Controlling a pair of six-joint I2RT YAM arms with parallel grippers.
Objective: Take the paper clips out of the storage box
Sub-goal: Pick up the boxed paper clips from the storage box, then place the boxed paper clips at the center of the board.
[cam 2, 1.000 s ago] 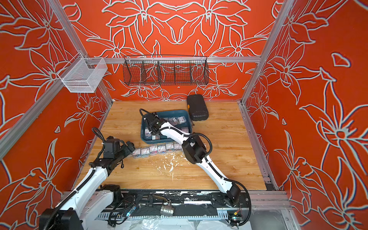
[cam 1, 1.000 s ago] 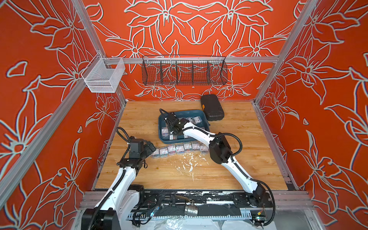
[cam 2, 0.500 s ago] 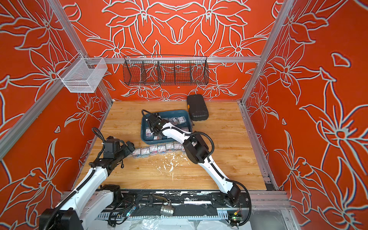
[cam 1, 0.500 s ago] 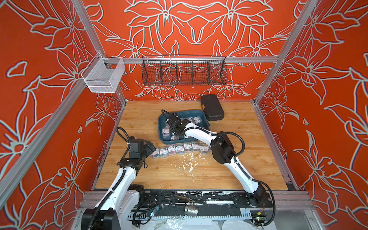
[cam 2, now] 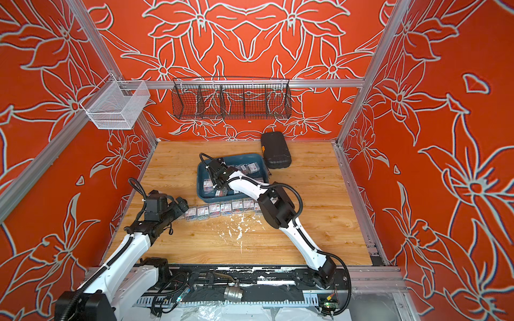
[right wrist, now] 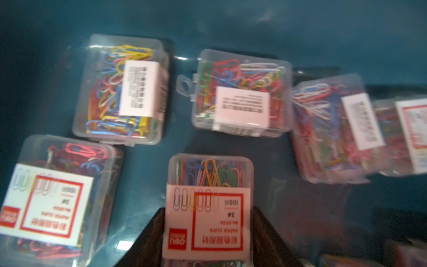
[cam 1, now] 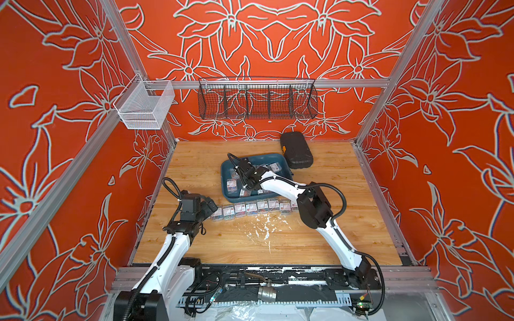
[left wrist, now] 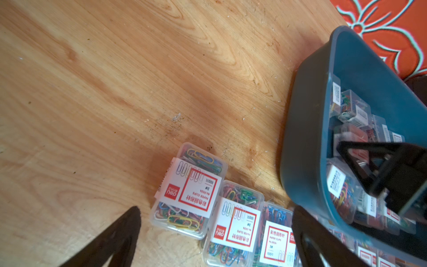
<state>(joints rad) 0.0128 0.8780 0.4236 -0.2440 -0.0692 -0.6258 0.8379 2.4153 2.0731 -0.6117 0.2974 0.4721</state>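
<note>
Right gripper [right wrist: 208,210] first: within the last second I had drawn its jaws inward, and by this moment they pinched one labelled box [right wrist: 209,185] of paper clips by its long sides, label up. That box looked sharp in the right wrist view while its neighbours smeared, so I judged it was already moving with me. It was not yet out, though: it hung inside the storage box [cam 1: 261,157], toward the left wall. Several other boxes [right wrist: 122,92] lay loose on the floor around it. My left gripper [left wrist: 217,208] had not stirred. Its fingers stood spread wide, holding nothing, above the left end of the row [cam 1: 251,208] set out on the tabletop [cam 1: 347,236] along the storage box's near wall. One more box was between my right jaws, and plenty remained to fetch.
</note>
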